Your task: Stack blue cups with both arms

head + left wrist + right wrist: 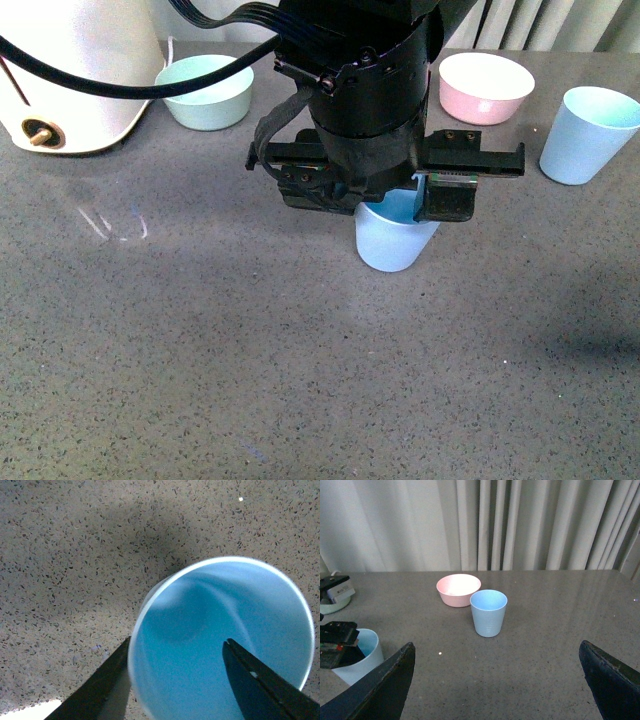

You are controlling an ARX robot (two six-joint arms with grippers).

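One blue cup (395, 243) stands upright in the middle of the grey table, under my left arm. My left gripper (400, 205) is open and straddles its rim: in the left wrist view one finger (105, 687) is outside the cup (200, 630) and the other finger (257, 680) is inside it. The second blue cup (588, 135) stands upright at the far right, free. In the right wrist view it (489, 612) stands ahead of my right gripper (497, 680), which is wide open, empty and well short of it. My right arm is not in the front view.
A pink bowl (486, 87) stands at the back, left of the second cup. A mint green bowl (207, 92) and a white appliance (70, 70) stand at the back left. A curtain (520, 525) hangs behind the table.
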